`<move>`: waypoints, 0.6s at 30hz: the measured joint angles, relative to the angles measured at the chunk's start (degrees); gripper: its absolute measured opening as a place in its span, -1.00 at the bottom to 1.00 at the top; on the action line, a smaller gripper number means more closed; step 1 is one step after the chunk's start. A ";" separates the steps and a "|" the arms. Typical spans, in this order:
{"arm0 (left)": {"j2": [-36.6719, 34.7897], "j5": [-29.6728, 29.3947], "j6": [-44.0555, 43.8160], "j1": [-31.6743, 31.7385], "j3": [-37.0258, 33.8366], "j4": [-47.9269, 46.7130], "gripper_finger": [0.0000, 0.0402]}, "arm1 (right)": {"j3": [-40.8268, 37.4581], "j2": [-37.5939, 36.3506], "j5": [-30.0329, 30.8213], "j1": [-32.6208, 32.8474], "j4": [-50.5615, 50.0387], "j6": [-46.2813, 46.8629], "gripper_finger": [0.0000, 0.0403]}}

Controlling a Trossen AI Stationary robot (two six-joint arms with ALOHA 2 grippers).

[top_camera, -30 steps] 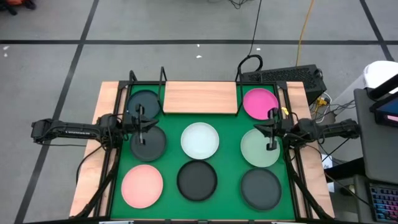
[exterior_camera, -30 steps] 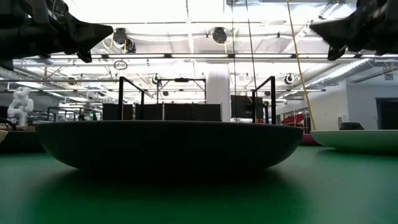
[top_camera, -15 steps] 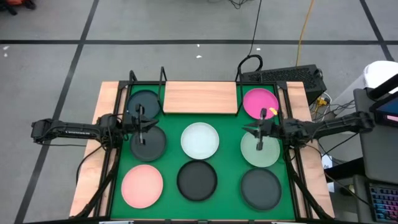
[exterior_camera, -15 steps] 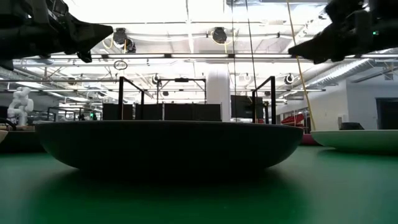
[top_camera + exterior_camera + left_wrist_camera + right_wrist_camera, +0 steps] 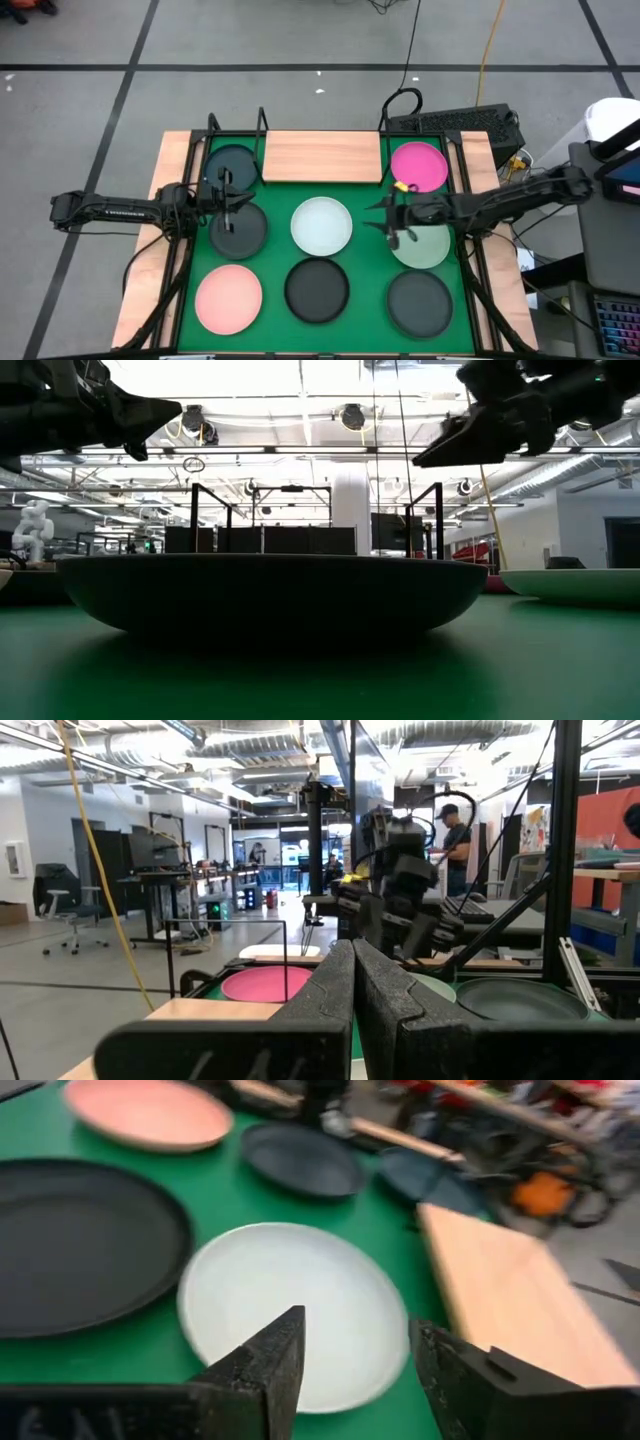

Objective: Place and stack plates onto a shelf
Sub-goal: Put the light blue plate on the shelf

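Note:
Several plates lie flat on the green mat (image 5: 365,265): white (image 5: 321,226), pale green (image 5: 425,250), light pink (image 5: 229,299), magenta (image 5: 419,166) and several dark ones (image 5: 317,290). The shelf's wood board (image 5: 322,157) stands at the far edge between black wire uprights. My right gripper (image 5: 388,222) hovers open between the white and pale green plates. In its wrist view the gripper (image 5: 355,1370) looks down on the white plate (image 5: 280,1305) and touches nothing. My left gripper (image 5: 232,205) is shut and empty above a dark plate (image 5: 238,232).
Black wire frames run along the mat's left and right sides. A keyboard (image 5: 455,122) and cables lie past the far right corner. The low view is filled by a black plate (image 5: 270,595) close to the camera. A person (image 5: 452,835) stands in the room beyond.
My right gripper has moved toward the table's left edge, from above the pale green plate toward the white plate. It has dropped a little and opened its fingers. My left arm has kept still.

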 joint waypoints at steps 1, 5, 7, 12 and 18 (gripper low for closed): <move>0.01 0.00 0.00 0.00 0.01 0.01 -0.98 | 0.69 1.75 -1.12 0.04 0.00 -0.05 -0.19; 0.02 0.00 0.00 0.00 0.00 0.02 -0.98 | 1.99 8.46 -1.66 0.14 -0.05 -0.38 -0.18; 0.00 0.00 0.00 0.02 0.00 0.00 -0.98 | 2.15 11.24 -2.96 0.16 0.00 -0.25 -0.18; -0.01 0.00 0.00 0.02 0.00 0.02 -0.98 | 2.20 18.09 -5.90 0.50 2.92 0.08 -0.18; 0.00 0.00 0.00 0.01 0.01 -0.09 -0.98 | 5.06 24.60 -5.79 1.31 2.96 -3.07 -0.18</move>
